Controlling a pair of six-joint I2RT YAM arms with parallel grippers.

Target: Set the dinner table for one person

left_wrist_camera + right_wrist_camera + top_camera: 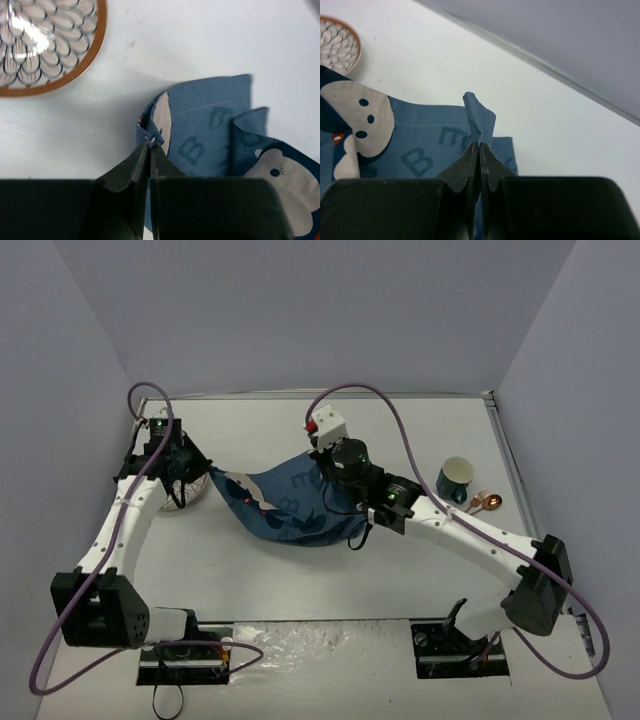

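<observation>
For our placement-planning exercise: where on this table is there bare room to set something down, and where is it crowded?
Bare: the near middle of the dinner table, between the placemat and the near edge; also the far strip behind the placemat. Crowded: left, plate near the left hand; right, mug and spoon.

Mid dinner table [300,580], placemat [290,510]; at its 9 o'clock, close by, plate [45,45]; at 3 o'clock, apart, mug [455,480]; spoon [487,503] just beside mug's 4 o'clock.
</observation>
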